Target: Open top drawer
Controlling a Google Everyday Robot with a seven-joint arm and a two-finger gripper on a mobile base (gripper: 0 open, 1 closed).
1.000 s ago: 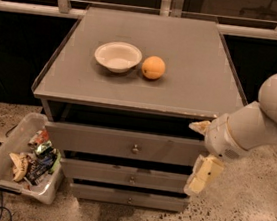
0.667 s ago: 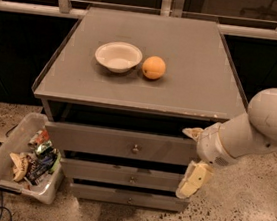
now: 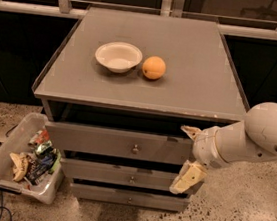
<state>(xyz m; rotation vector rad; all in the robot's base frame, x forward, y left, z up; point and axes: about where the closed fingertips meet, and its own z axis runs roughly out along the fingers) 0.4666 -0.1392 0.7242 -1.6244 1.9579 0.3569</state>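
The top drawer is the widest grey front under the cabinet's top, closed, with a small round metal knob at its centre. Two narrower grey drawer fronts lie below it. My gripper is at the right end of the top drawer front, at the tip of my white arm coming in from the right. One cream finger sits near the drawer's upper edge and the other hangs lower, so the gripper is open. It is well to the right of the knob and holds nothing.
A white bowl and an orange sit on the grey cabinet top. A clear bin with snack packets stands on the speckled floor at the left. Dark windows with a railing run behind.
My arm and gripper have moved left, closer to the top drawer front. The drawer has not moved.
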